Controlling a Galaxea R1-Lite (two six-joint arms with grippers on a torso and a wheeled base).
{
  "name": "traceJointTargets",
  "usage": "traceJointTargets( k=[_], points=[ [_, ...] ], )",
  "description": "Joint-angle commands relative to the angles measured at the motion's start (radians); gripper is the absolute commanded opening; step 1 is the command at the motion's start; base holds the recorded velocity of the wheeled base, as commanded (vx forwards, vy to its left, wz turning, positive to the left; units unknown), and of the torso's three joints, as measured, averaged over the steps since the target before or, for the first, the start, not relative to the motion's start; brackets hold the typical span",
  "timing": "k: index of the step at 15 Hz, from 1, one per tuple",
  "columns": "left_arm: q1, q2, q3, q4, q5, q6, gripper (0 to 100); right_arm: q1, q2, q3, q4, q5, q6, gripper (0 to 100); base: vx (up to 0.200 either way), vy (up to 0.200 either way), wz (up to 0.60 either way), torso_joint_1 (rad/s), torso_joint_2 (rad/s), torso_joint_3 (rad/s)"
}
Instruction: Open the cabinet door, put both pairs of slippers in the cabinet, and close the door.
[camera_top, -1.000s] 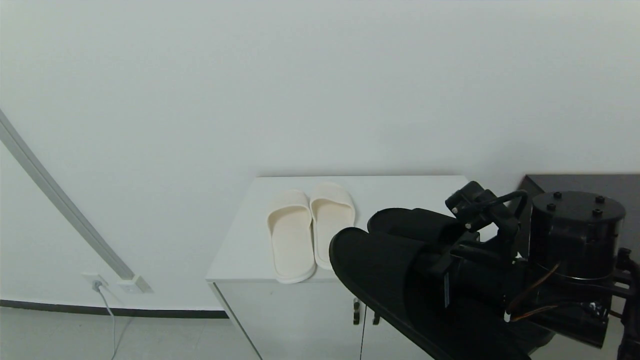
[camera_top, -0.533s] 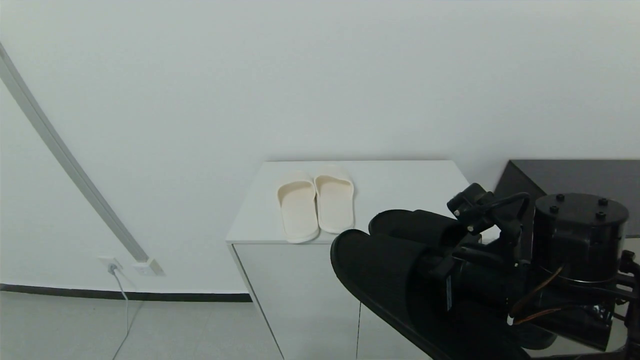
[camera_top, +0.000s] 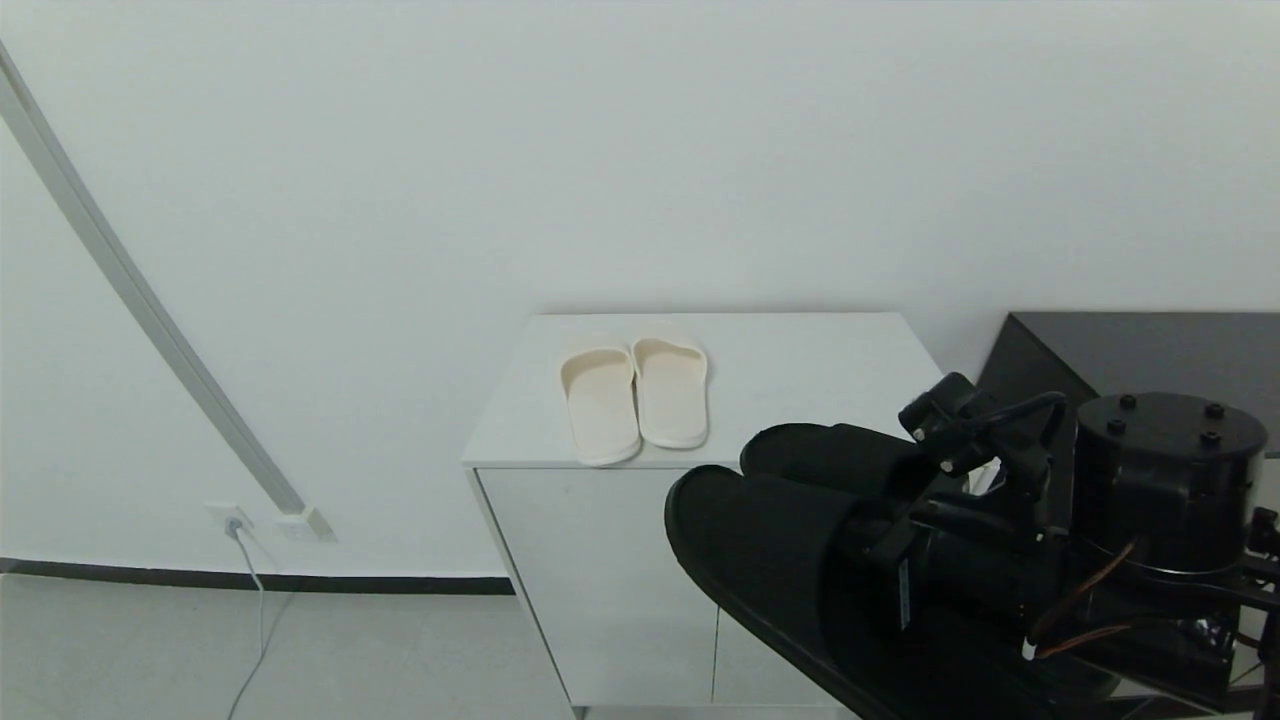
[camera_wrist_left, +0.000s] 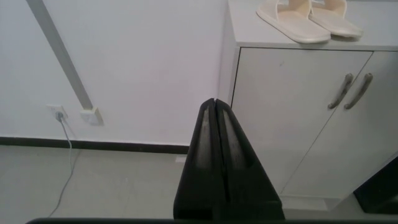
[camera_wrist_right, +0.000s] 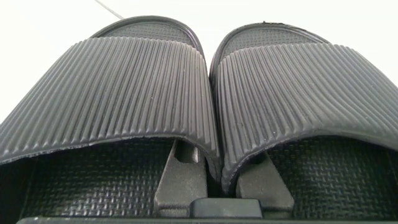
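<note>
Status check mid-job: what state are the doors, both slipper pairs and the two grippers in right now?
cabinet doors, both shut
white slippers, side by side on the cabinet top
black slippers, held together by the right gripper
left gripper, shut, empty

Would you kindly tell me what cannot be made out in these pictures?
- Inside of the white two-door cabinet: left wrist view, shut doors hide it.
- Its metal bar handles: head view, the pair of black ribbed rubber slippers covers them.
- Right end effector fingertips: right wrist view, slipper straps cover them.
</note>
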Motion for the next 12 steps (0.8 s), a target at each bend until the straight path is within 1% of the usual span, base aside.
traceJointTargets(
  k=[1, 6, 12],
  points=[
    [0.0, 0.001, 0.0, 0.0, 0.0, 0.0, 0, 0.0, 0.003, 0.003, 0.0, -0.001, 0.0, 0, 0.0, 0.0, 0.0, 0.0, 0.0, 0.0],
    [0.0, 0.001, 0.0, 0.0, 0.0, 0.001, 0, 0.0, 0.009, 0.009, -0.002, -0.002, -0.004, 0, 0.0, 0.0, 0.0, 0.0, 0.0, 0.0],
    [0.0, 0.001, 0.0, 0.0, 0.003, 0.001, 0, 0.0, 0.01, 0.01, -0.002, -0.001, -0.003, 0, 0.0, 0.0, 0.0, -0.147, 0.34, 0.188]
  ],
)
